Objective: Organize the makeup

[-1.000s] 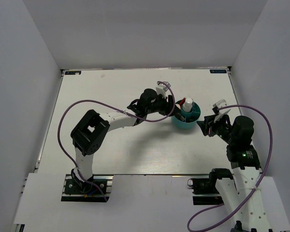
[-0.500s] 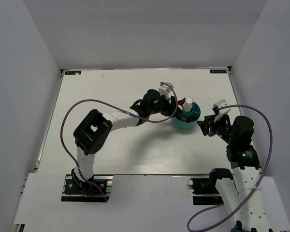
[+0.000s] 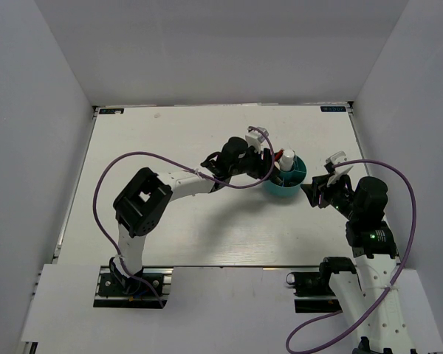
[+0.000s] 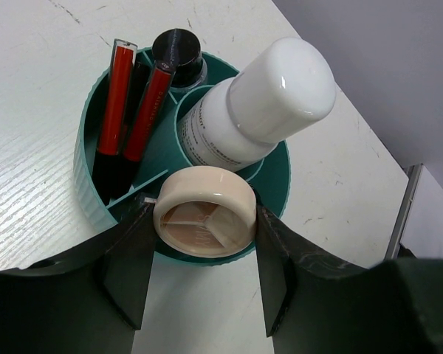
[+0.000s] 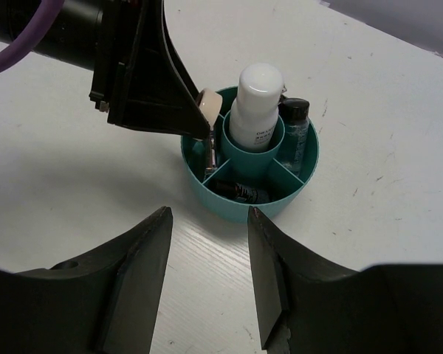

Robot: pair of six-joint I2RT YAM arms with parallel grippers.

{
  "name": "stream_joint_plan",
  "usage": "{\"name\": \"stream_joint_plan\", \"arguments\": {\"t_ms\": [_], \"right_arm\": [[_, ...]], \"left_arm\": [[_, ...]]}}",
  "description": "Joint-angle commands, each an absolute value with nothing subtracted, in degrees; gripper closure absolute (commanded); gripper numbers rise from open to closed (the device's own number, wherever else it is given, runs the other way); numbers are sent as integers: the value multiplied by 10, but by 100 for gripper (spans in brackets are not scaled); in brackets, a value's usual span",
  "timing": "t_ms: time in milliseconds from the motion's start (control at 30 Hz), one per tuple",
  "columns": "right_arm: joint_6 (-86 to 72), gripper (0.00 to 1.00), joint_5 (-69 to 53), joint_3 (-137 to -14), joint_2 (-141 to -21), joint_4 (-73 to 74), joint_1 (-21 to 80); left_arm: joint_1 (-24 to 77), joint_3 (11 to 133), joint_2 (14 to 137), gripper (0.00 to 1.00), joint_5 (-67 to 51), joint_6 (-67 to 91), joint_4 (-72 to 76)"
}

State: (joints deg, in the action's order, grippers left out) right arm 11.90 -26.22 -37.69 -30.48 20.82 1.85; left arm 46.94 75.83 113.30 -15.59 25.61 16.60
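The round beige compact (image 4: 204, 210) is hanging between the jaws of the left gripper (image 4: 201, 214), over the teal tub's (image 4: 88, 173) rim. Inside, a white bottle (image 4: 258, 110) is leaning in the centre cup, while two red-and-black tubes (image 4: 133, 103), a dark-capped bottle (image 4: 179, 53) and a black tube (image 5: 240, 192) are occupying separate outer compartments.

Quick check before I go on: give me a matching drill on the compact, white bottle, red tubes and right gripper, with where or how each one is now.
Things:
1. compact
2. white bottle
3. red tubes
4. right gripper

States:
A. in the centre cup of the tub
B. open, holding nothing
C. clamped in the left gripper
D. in an outer compartment of the tub

Pairs: 1-C, 2-A, 3-D, 4-B
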Motion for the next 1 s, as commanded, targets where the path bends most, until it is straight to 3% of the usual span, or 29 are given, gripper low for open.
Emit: {"name": "stream_joint_plan", "arguments": {"t_ms": [0,200,433,967], "right_arm": [[109,48,-259,-375,-305,185,17],[108,48,-260,-375,-304,183,16],[107,48,-260,-374,-301,183,16],[107,48,-260,-373,-299,185,16]], "left_arm": [[473,773,1138,67,-149,245,163],[473,774,1144,65,-144,244,150],[473,773,1143,52,-135,244,149],[473,777,1142,42,-133,243,146]]}}
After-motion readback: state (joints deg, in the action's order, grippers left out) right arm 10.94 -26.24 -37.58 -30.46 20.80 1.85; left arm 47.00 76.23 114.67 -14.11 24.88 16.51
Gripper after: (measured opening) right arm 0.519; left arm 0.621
